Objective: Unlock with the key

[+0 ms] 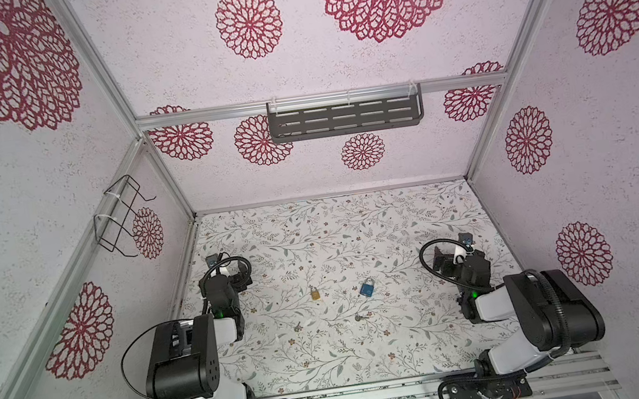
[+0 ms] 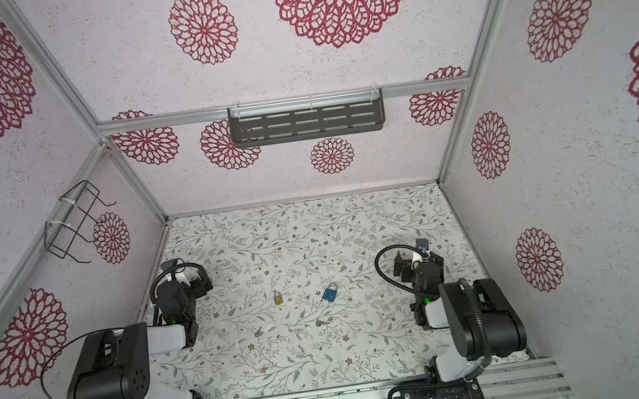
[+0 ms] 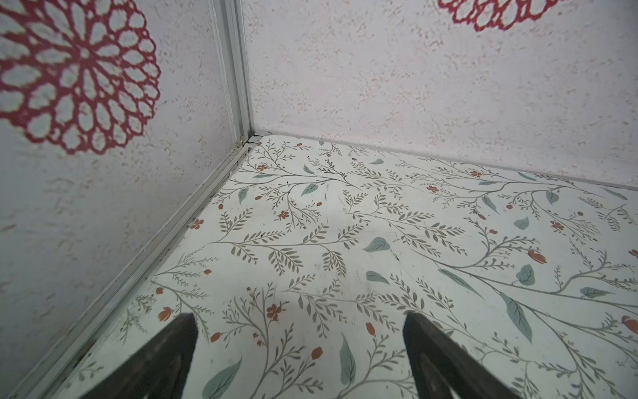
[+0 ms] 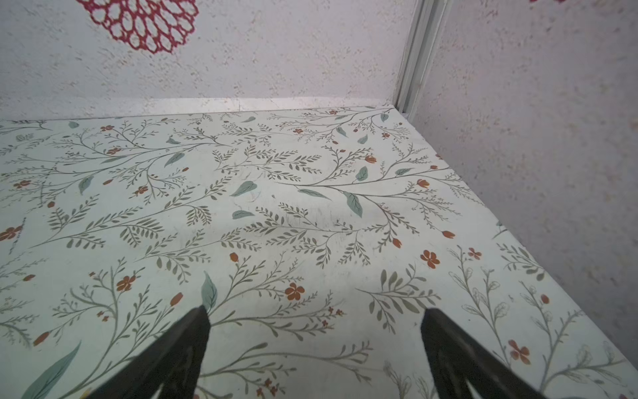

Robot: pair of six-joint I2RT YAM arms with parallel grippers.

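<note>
On the mat [image 1: 356, 237], centre: brass lock [image 1: 314, 293] and blue lock [image 1: 367, 287], lying flat, apart; shackles too small to judge.
Toward the near edge: left key [image 1: 298, 328] closest to the brass lock, right key [image 1: 360, 318] closest to the blue lock; neither touching a lock; no telling which fits which.
Left gripper [image 3: 300, 321]: jaws wide apart, empty, low over bare mat at its left edge, well away from locks and keys.
Right gripper [image 4: 316, 314]: jaws wide apart, empty, over bare mat at its right edge, equally far off.
Handling, keys: probably thin, stiff, light metal; lying flat, so hard to pinch and likely to skid; best taken by the bow, blade left free.
Handling, locks: likely dense, rigid, smooth; best clamped across the body's flat sides, keyhole end exposed.
</note>
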